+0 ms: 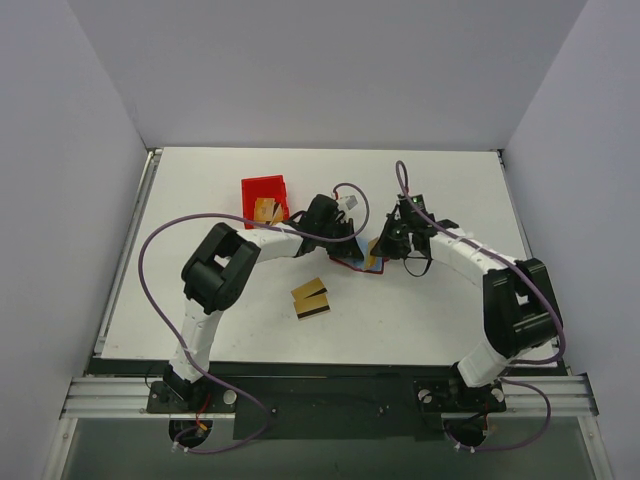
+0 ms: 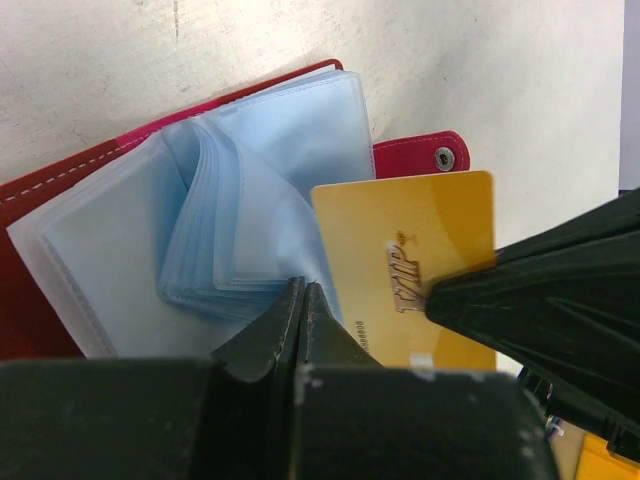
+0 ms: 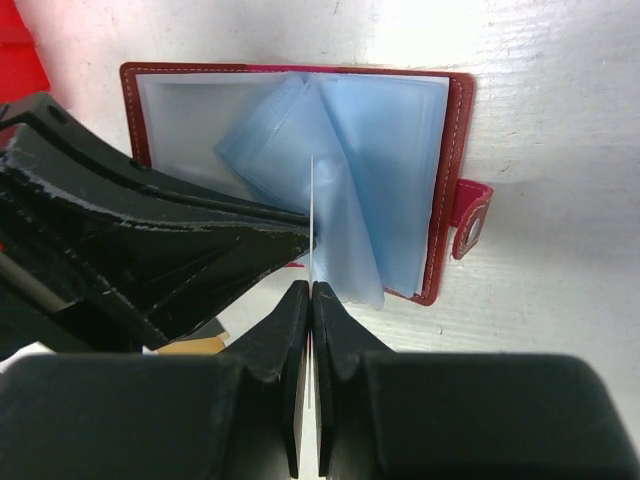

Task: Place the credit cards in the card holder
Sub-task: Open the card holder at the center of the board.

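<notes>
The dark red card holder lies open on the table, its light-blue sleeves fanned up and its snap tab at the side. My left gripper is shut with its tips pinching the lower edge of the sleeves. My right gripper is shut on a gold credit card, which shows edge-on in the right wrist view. The card's far end is still outside the sleeves. From above, both grippers meet over the holder. Two more credit cards lie on the table nearer the arms.
A bright red open bin stands just left of the left gripper, with a tan card in it. Grey walls close in the white table on three sides. Purple cables loop above both arms.
</notes>
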